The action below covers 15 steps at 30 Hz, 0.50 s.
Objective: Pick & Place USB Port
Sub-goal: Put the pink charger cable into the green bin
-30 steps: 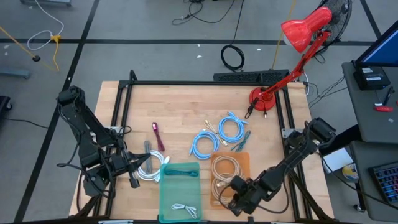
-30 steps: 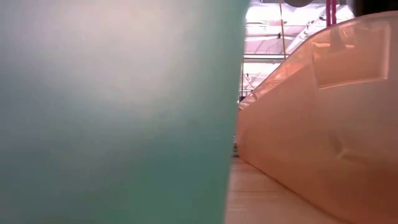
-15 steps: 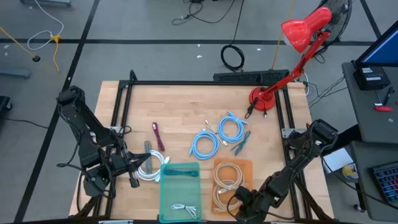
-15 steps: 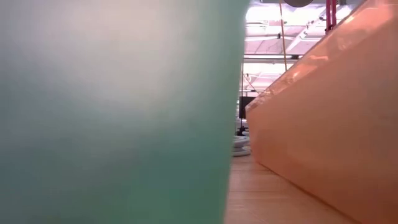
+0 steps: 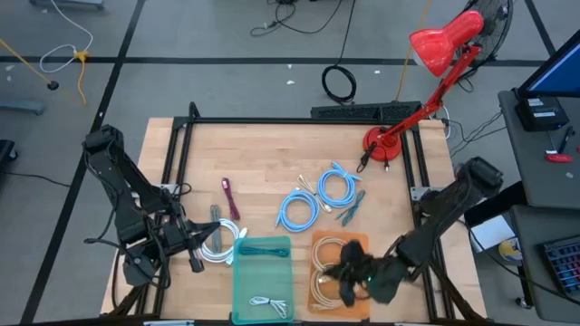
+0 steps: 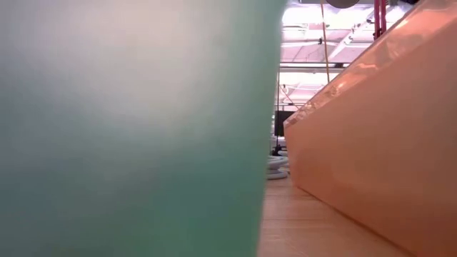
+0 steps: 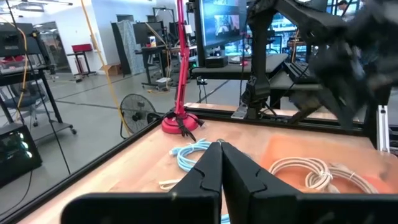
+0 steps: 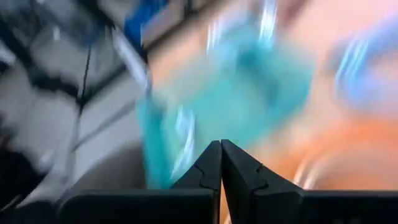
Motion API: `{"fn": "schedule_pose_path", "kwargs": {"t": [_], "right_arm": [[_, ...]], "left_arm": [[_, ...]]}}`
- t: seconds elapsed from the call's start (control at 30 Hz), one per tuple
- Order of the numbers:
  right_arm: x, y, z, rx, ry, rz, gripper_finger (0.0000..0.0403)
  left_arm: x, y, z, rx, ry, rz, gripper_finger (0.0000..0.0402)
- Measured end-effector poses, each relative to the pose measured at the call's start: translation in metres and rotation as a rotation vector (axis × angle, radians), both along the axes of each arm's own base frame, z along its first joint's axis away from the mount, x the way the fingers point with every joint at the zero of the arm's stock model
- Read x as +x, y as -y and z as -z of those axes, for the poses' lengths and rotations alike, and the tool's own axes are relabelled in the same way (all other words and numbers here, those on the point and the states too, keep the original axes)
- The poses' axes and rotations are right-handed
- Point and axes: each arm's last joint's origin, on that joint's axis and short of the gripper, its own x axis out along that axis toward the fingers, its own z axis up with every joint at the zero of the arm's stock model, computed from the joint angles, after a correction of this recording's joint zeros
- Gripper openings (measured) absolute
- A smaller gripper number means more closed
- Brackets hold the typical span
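My right gripper is shut and hovers over the orange bin of beige cables. It is blurred in the high view, and its wrist view shows the shut gripper over a smeared teal bin. My left gripper is shut too and waits beside a white cable coil at the table's left. The teal bin holds a small white cable. Two blue coils lie flat mid-table.
A maroon cable and a small teal cable lie on the wood. A red desk lamp stands at the far right corner. In the low view the teal bin's wall and the orange bin's wall fill the picture.
The orange bin has shifted a little toward the table's near edge and settled flat. My right gripper first dropped toward the near edge beside the bin, then swung quickly back toward the far side and up over the bin, its wrist turning.
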Motion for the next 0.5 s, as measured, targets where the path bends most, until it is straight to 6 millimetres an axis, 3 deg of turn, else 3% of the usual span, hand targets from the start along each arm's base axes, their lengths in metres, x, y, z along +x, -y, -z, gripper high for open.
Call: {"fn": "schedule_pose_path", "kwargs": {"t": [0.1,0.23,0.37,0.5], "right_arm": [[0.0,0.019,-0.028,-0.242,0.155,0.078,0.0],[0.003,0.044,-0.053,-0.466,0.219,0.174,0.0],[0.012,0.071,-0.06,-0.583,0.198,0.302,0.0],[0.028,0.106,-0.048,-0.599,0.136,0.373,0.0]], "left_arm": [[0.0,0.0,0.0,0.002,-0.002,0.002,0.0008],[0.0,0.0,0.0,0.003,-0.003,0.003,0.0018],[0.0,0.0,0.0,0.017,-0.009,0.005,0.0012],[0.0,0.0,0.0,0.018,-0.014,0.013,0.0003]]}}
